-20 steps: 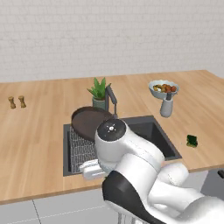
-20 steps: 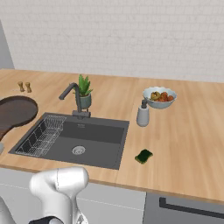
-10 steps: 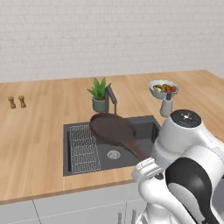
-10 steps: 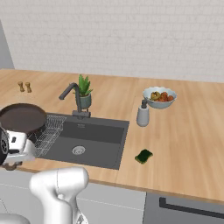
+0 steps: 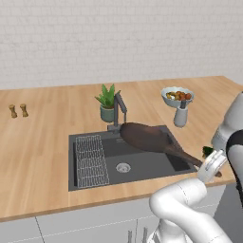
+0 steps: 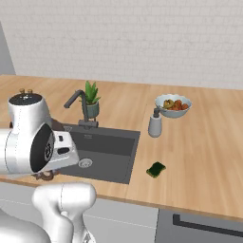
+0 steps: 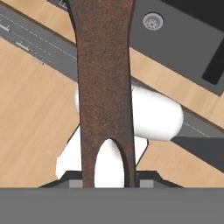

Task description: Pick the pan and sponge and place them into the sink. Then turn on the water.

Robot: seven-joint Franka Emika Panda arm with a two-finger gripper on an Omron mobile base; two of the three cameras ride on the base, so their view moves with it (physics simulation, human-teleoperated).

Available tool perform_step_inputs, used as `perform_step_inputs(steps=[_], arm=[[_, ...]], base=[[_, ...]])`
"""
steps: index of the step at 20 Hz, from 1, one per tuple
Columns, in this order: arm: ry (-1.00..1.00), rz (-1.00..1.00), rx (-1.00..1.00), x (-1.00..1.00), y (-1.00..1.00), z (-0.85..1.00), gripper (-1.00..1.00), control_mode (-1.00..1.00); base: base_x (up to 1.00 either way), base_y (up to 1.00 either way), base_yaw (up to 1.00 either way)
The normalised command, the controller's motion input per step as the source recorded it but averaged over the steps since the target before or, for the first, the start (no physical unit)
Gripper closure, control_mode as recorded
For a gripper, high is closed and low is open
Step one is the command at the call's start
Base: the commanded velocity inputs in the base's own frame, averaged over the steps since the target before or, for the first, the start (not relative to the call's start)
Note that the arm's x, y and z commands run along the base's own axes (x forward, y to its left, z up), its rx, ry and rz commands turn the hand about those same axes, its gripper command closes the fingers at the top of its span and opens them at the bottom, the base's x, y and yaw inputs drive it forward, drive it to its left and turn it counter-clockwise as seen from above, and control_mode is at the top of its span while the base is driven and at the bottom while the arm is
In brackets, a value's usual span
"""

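The dark brown pan (image 5: 142,136) hangs tilted over the sink (image 5: 90,174), above its right half. Its long handle (image 5: 187,157) runs down to the right into my gripper (image 5: 210,169), which is shut on the handle's end. In the hand view the handle (image 7: 105,87) runs straight up from between my fingertips, with my gripper (image 7: 109,183) clamped on it by the hanging hole. The green sponge (image 6: 155,169) lies on the counter right of the sink (image 6: 121,175); a corner of the sponge (image 5: 207,151) peeks out behind my hand. The dark faucet (image 5: 121,107) stands behind the basin; no water runs.
A potted plant (image 5: 108,102) stands beside the faucet. A fruit bowl (image 5: 176,96) and a soap dispenser (image 5: 180,115) sit back right of the sink. Two small shakers (image 5: 18,111) stand far left. A wire rack (image 5: 90,159) fills the sink's left side.
The arm has swung right, carrying the pan from the sink's back left corner across the basin to its right half. The grip on the handle has not changed.
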Motion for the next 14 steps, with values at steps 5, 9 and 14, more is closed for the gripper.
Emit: perform_step_inputs(steps=[5,9,14], arm=[[0.00,0.22,-0.03,0.02,-1.00,0.05,1.00,-1.00],[-0.01,0.18,-0.03,0.21,-0.93,0.00,1.00,-1.00],[0.00,0.12,-0.10,0.51,-0.65,0.00,1.00,-1.00]], base=[[0.00,0.00,0.00],[0.00,0.00,0.00],[0.00,0.00,0.00]])
